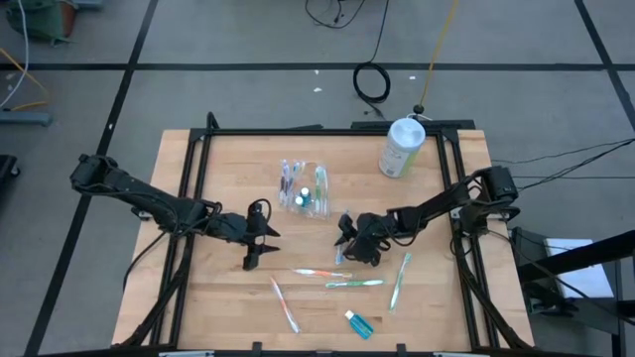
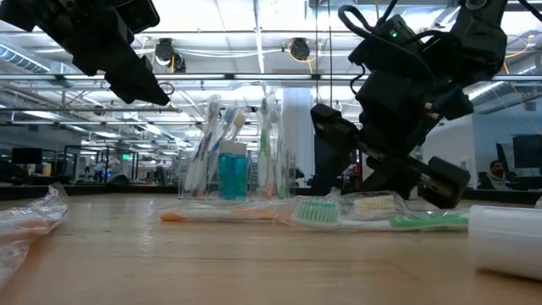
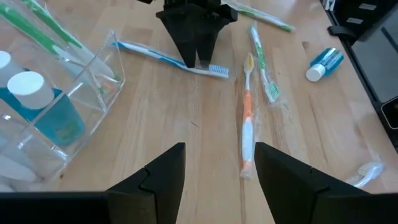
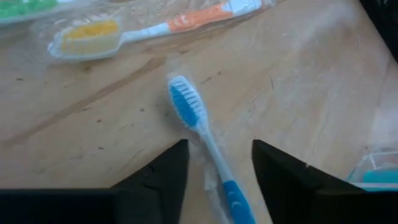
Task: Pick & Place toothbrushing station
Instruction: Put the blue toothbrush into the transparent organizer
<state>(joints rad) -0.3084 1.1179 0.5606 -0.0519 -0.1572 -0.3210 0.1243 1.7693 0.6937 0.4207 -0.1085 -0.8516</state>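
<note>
The toothbrushing station (image 1: 305,188) is a clear plastic holder standing on its base on the wooden table, at the middle toward the far side. Toothbrushes and blue bottles stand in it; it also shows in the left wrist view (image 3: 93,81) and the low view (image 2: 233,169). My right gripper (image 4: 221,165) is open and low over the table, right of the holder. Its fingers stand on either side of a blue toothbrush (image 4: 199,124) that lies flat on the wood. My left gripper (image 3: 221,180) is open and empty, left of the right one, above bare wood.
An orange toothbrush (image 3: 247,118) and green toothbrushes (image 1: 354,284) (image 1: 400,280) lie loose toward the near edge, with another toothbrush (image 1: 285,304) and a small blue bottle (image 1: 359,324). A white-and-green canister (image 1: 402,147) stands at the far right. Crumpled clear wrap (image 2: 25,220) lies at the near left.
</note>
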